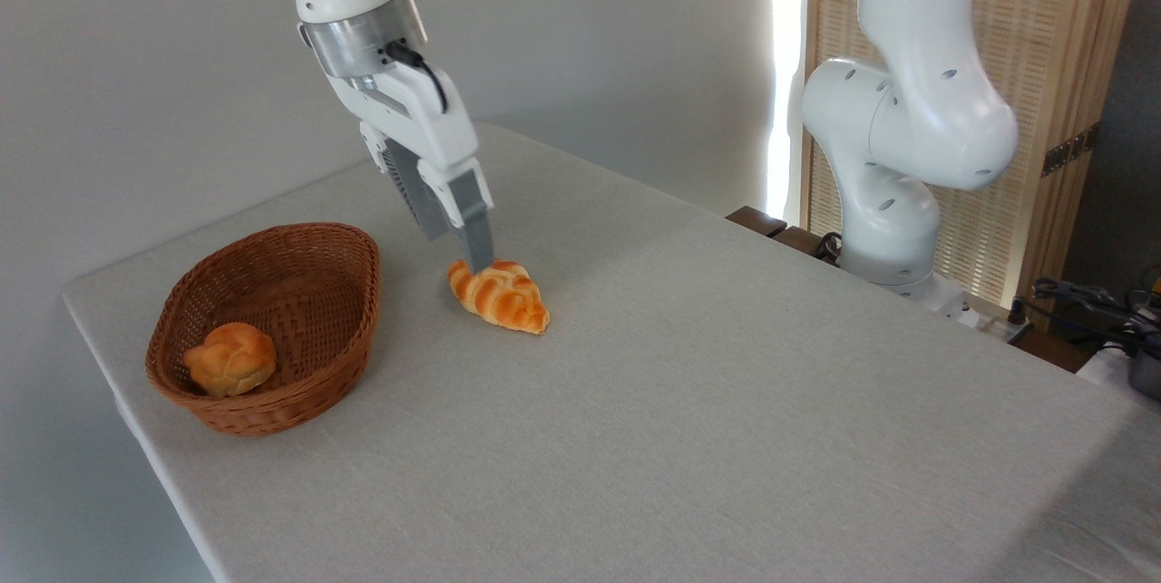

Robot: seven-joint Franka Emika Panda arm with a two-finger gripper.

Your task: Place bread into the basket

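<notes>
On the grey cloth-covered table [689, 402], just right of the oval brown wicker basket [349, 311], the braided golden-orange bread [501, 295] lies w/ long axis slanting down-right, directly under the grey-fingered gripper [472, 261], fingers spread wide.

My gripper [472, 258] is over the bread [501, 295], my grasp is open and empty, and my arm [907, 102] runs off the top edge.
</notes>
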